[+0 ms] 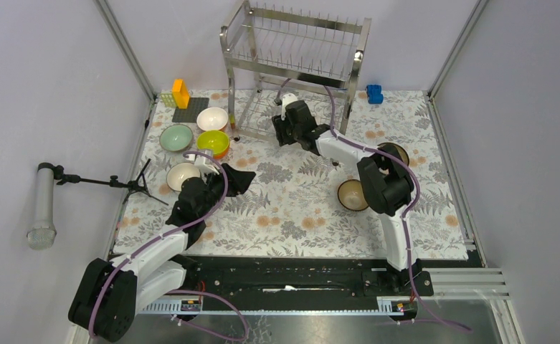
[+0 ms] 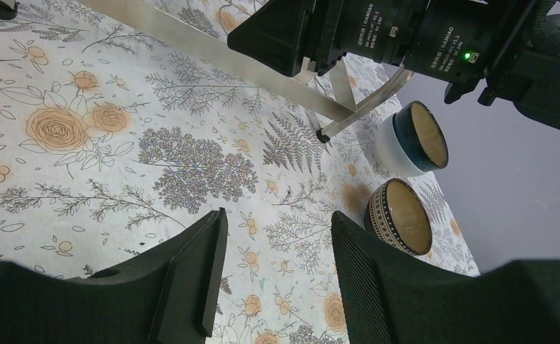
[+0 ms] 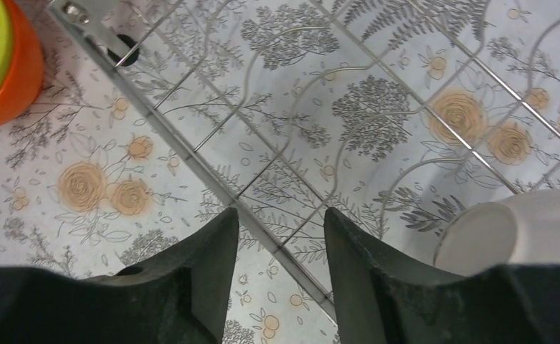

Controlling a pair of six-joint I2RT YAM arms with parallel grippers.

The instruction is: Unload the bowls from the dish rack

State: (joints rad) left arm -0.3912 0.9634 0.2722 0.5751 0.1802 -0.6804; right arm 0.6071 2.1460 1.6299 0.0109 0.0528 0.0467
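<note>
Right tool [image 3: 280, 215] above dish rack rail [image 3: 187, 140]

The desk [image 1: 298, 208] wears a white cloth printed with grey ferns and tan-orange roses. The dish rack [image 1: 356, 61] is shiny silver steel. There is a white bowl [image 1: 212, 118], a pale green bowl [image 1: 176, 137], a two-tone bowl [image 1: 213, 143] that is yellow-green inside and orange outside, and a cream bowl [image 1: 183, 175]. The blue-rimmed bowl [image 2: 413, 140] has a white wall and a tan inside. The patterned bowl [image 2: 400, 216] carries dark brown and cream bands outside and dull gold within. An orange block [image 1: 181, 93] and a blue block [image 1: 374, 94] stand out. The left pincer [image 2: 278, 222] and the right pincer [image 3: 280, 215] are black.
</note>
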